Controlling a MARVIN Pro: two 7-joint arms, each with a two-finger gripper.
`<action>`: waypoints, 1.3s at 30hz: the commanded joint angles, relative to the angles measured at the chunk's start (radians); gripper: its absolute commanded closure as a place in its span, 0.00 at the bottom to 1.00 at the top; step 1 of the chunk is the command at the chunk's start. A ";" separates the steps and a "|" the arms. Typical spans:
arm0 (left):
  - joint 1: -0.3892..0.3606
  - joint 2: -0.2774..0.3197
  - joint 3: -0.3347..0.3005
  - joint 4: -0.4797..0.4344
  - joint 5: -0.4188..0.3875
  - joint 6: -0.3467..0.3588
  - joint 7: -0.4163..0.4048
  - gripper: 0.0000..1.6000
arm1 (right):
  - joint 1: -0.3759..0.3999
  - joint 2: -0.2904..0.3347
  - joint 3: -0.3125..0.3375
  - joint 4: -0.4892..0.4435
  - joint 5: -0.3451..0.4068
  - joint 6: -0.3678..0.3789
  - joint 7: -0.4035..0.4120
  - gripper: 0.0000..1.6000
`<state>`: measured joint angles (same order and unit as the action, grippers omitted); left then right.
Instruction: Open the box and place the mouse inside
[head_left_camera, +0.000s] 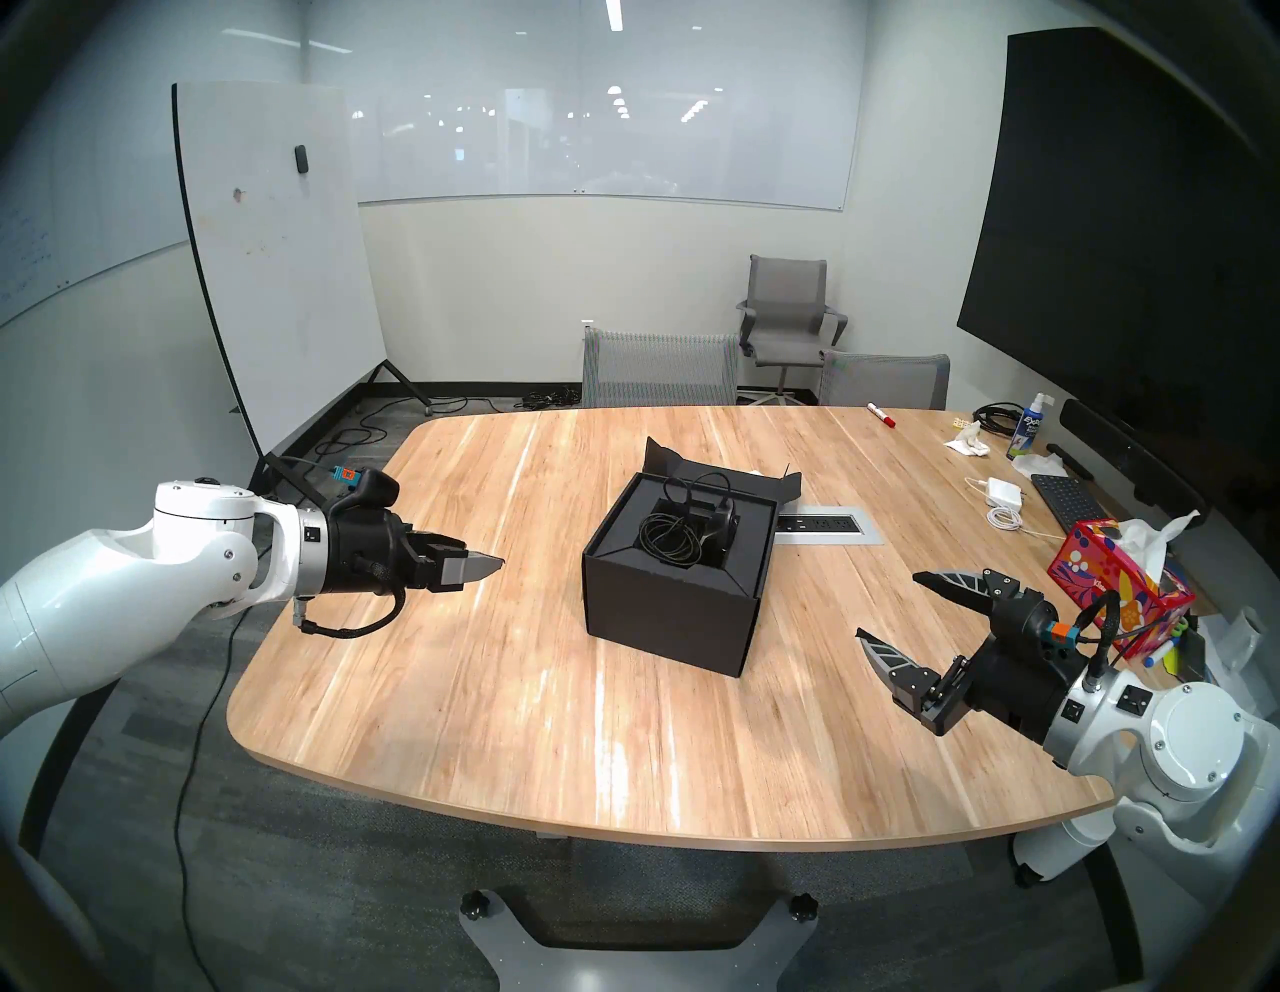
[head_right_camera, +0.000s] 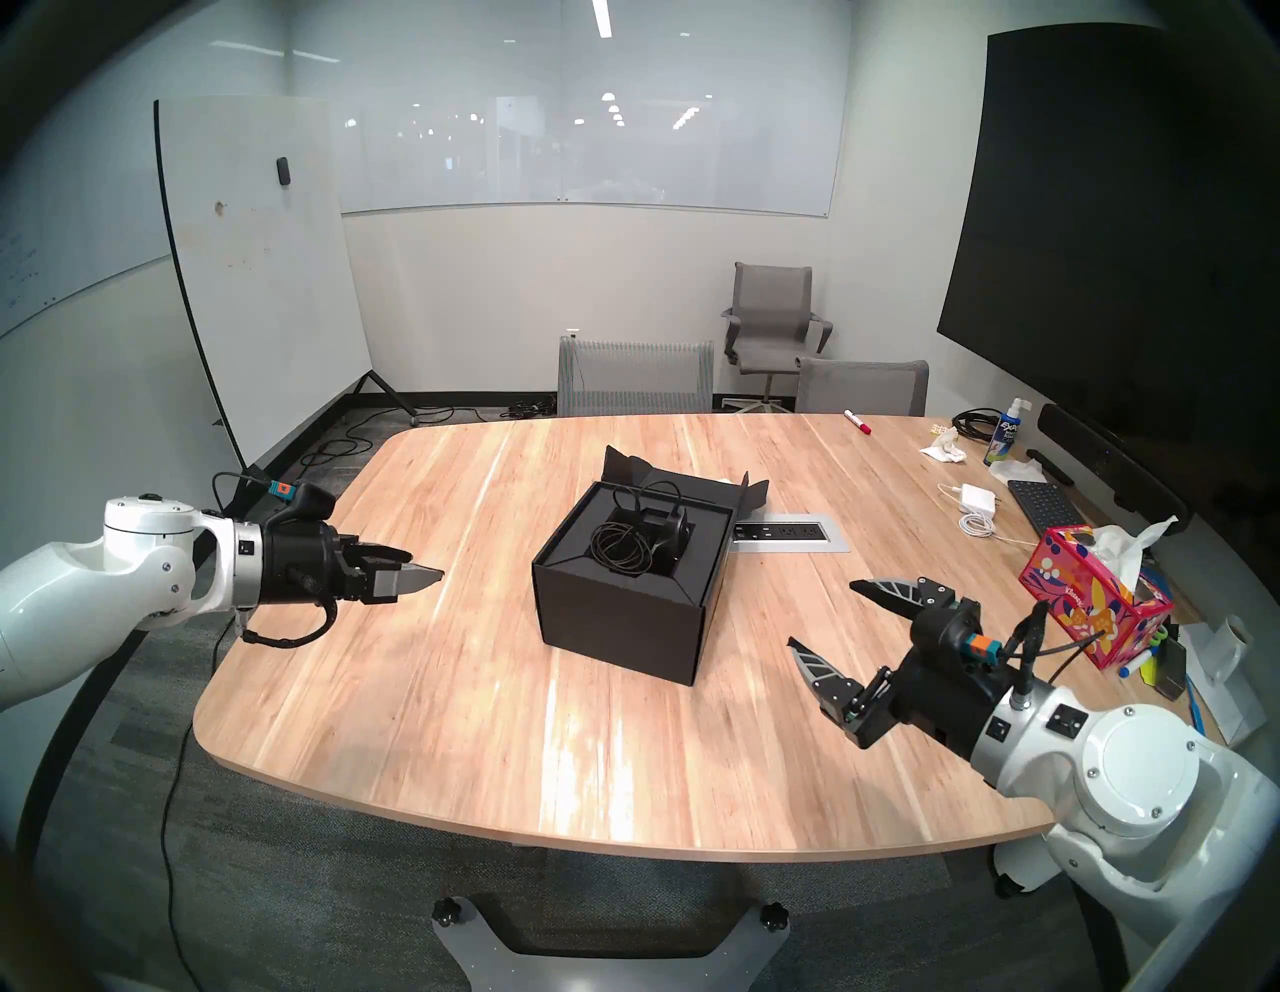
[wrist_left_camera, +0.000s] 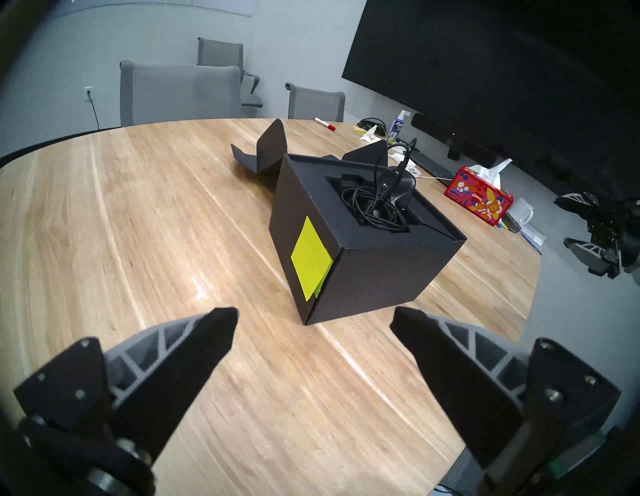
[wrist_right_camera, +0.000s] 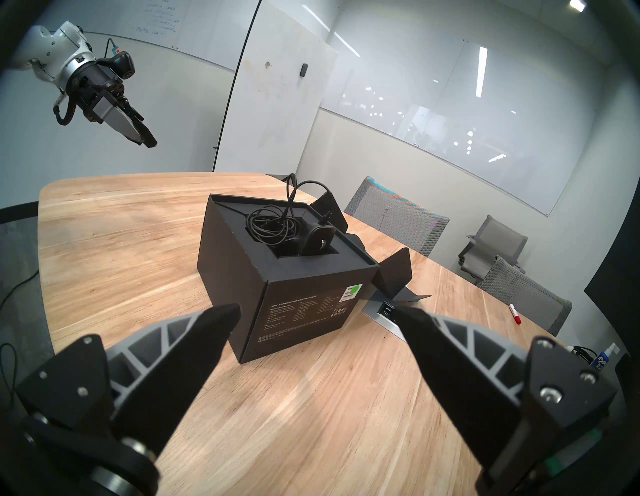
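1. The wooden worktop (head_left_camera: 485, 693) is filling the middle of the room, with grey chairs (head_left_camera: 658, 367) lining its far edge.
2. The box (head_left_camera: 665, 616) is sitting near the worktop's centre with its flap lid (head_left_camera: 727, 474) lying folded back behind it; yellow-green sticky notes (wrist_left_camera: 310, 258) are showing on the side facing the left arm, and a green label (wrist_right_camera: 353, 289) on the side facing the right arm.
3. The left gripper (head_left_camera: 485, 564) is hovering above the worktop's left edge, well apart from the box, its jaws standing wide and gripping nothing, as the left wrist view shows plainly.
4. The right gripper (head_left_camera: 893, 603) is hanging over the worktop's right side, also clear of the box, jaws spread wide and empty.
5. A red floral tissue box (head_left_camera: 1122, 589) is standing just behind the right gripper.
6. The mouse (wrist_right_camera: 317, 242) is resting inside the box, in the recess of the black insert (wrist_right_camera: 235, 221), leaning toward the lid side.
7. Its thin cable (head_left_camera: 668, 533) is lying coiled in the recess beside it, one loop poking up above the rim.
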<state>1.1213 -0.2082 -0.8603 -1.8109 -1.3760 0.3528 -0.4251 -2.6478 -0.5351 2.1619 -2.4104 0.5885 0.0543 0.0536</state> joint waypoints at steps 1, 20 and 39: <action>0.042 0.035 0.011 0.020 0.035 -0.114 -0.116 0.00 | 0.004 0.002 0.003 -0.011 -0.002 -0.003 0.001 0.00; 0.135 0.068 0.080 0.045 0.043 -0.368 -0.332 0.00 | 0.003 0.001 0.004 -0.012 -0.002 -0.003 0.001 0.00; 0.164 0.093 0.084 -0.001 0.006 -0.388 -0.236 0.00 | 0.003 0.001 0.004 -0.012 -0.003 -0.003 0.001 0.00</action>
<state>1.2711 -0.1298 -0.7683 -1.7881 -1.3516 -0.0132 -0.6957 -2.6478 -0.5352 2.1623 -2.4106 0.5882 0.0543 0.0536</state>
